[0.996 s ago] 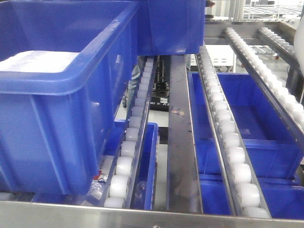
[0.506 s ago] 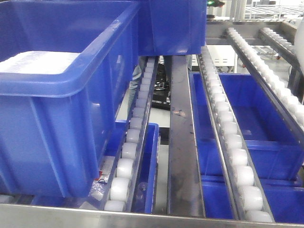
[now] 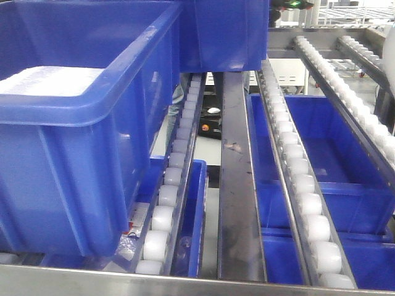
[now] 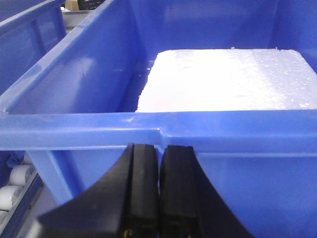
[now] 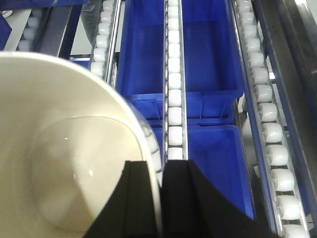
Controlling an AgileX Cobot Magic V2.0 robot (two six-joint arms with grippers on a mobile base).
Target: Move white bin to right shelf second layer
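The white bin [image 5: 69, 163] hangs above the roller rails [image 5: 173, 84], its thin rim pinched by the right gripper [image 5: 159, 198]. It appears empty, light, stiff and glossy, so it may swing or slip; a deeper wall grip is safer. The left gripper [image 4: 159, 193], jaws together, holds nothing before a blue crate [image 4: 99, 99].

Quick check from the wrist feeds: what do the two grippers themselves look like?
Both match: the left gripper and right gripper each show two matte black fingers with flat inner faces, flaring wider toward the camera. No cables or markings are visible.
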